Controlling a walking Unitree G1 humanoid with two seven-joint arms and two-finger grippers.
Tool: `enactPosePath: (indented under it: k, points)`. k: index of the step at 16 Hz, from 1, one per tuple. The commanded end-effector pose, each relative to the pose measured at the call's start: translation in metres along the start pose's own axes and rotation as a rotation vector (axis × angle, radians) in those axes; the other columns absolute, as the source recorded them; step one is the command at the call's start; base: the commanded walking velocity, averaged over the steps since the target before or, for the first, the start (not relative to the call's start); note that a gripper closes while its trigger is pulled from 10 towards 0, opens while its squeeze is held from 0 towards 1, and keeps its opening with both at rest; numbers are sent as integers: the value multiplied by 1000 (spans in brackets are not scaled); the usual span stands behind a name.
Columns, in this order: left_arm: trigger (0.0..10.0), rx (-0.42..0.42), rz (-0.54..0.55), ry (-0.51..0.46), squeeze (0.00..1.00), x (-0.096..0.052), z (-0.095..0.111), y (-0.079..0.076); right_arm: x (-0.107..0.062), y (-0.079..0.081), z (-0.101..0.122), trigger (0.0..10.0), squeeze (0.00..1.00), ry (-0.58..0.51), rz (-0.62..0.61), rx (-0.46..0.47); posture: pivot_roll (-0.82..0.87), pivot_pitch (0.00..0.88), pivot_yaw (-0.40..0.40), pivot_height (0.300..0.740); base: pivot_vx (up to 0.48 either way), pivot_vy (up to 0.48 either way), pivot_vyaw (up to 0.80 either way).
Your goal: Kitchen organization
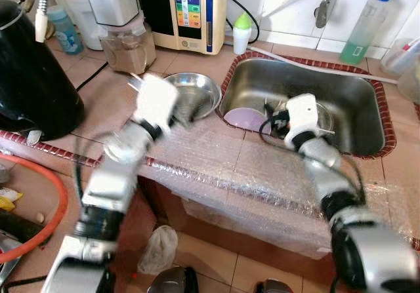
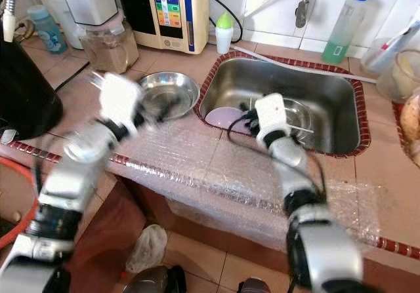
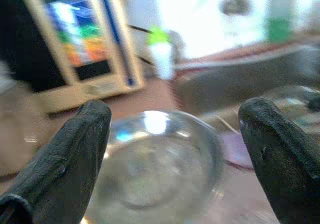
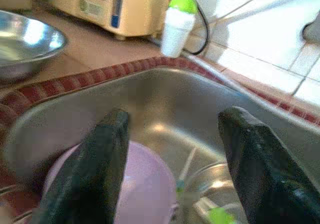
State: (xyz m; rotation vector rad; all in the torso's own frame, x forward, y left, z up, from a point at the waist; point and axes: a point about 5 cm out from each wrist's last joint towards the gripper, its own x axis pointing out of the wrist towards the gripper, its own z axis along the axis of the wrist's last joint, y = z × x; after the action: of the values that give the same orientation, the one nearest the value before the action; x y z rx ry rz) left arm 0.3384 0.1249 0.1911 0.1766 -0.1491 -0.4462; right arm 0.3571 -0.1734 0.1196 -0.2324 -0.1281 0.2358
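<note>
I saw the steel bowl (image 1: pixel 192 94) on the surface left of the sink (image 1: pixel 367 113), directly ahead of my left gripper (image 3: pixel 175 149), fingers spread, the nearer arm. My right gripper (image 4: pixel 172 159), also spread, hung beside the purple bowl (image 4: pixel 145 184) inside the sink.

Looking into a home kitchen: steel sink (image 1: pixel 348 103) sitting in tiled counter (image 1: pixel 197 67), appliances standing along white-tiled wall (image 1: pixel 295 4).
</note>
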Motion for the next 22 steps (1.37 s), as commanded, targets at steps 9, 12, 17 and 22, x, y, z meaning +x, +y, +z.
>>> enactPosePath:
  k: [9,12,17,22]
  points:
    - [10000,-301,380,124,1000,15,-20,59,-36,22,20,10000,1000,-113,52,17,-72,82,120,740,0,0,0]
    - [10000,-330,399,193,776,21,-26,62,-42,31,23,10000,0,-110,110,21,-83,80,129,740,0,0,0]
    - [10000,-345,451,310,0,19,-47,66,-43,35,30,10000,0,-87,99,22,-83,77,136,740,0,0,0]
    - [0,-418,440,368,0,14,-64,62,-45,41,31,10000,0,-62,127,19,-72,68,121,740,0,0,0]
